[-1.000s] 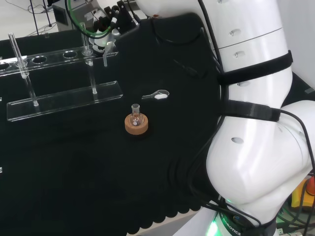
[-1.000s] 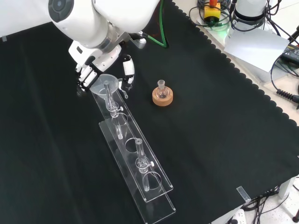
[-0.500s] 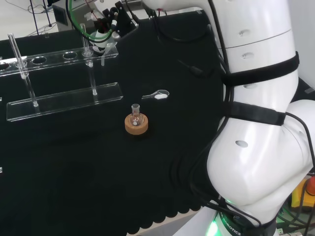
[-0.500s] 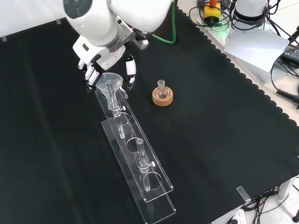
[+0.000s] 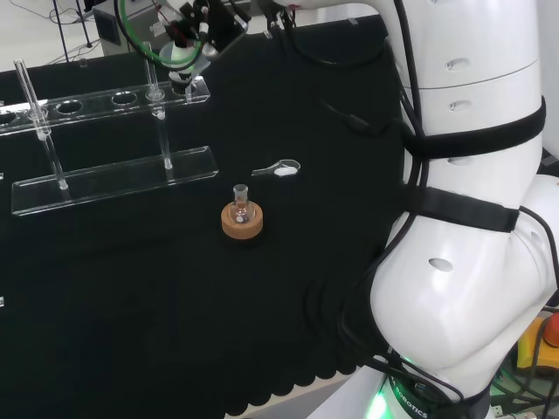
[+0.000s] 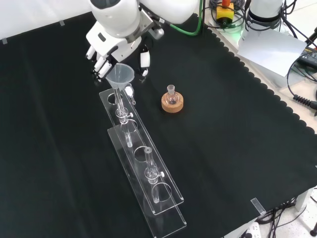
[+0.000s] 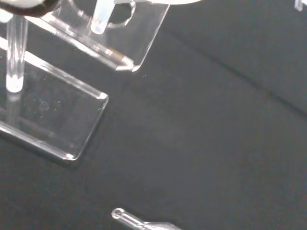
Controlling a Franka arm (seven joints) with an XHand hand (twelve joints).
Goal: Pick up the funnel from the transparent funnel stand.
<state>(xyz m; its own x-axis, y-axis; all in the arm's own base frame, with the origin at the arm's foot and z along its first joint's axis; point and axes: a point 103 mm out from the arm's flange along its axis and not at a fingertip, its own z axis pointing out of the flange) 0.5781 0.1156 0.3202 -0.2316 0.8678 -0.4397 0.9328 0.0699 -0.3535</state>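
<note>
In the front view, broad bare black cloth (image 6: 237,148) is seen nearest the camera and to the right, out to its scalloped right edge. The transparent funnel stand (image 6: 148,186) is laid diagonally from the near centre up toward the far left: a clear base plate, an upper shelf with round holes, and upright posts between them. A clear glass tube is seen seated in one of the nearer holes.

To the right of the stand's far half, well apart from it, a cork ring (image 6: 172,103) is set on the cloth with a small clear flask (image 6: 171,94) upright in it; any contents cannot be determined. A small clear spoon-like item (image 5: 278,169) is noted in the head view beside the ring, on its far right.

At the stand's far end the funnel (image 6: 120,76) is found upright, its cone above the shelf and its stem reaching down to the last hole. The hand (image 6: 111,55) is closed about the cone, fingers on the left and thumb on the right. Open cloth remains beyond it.
</note>
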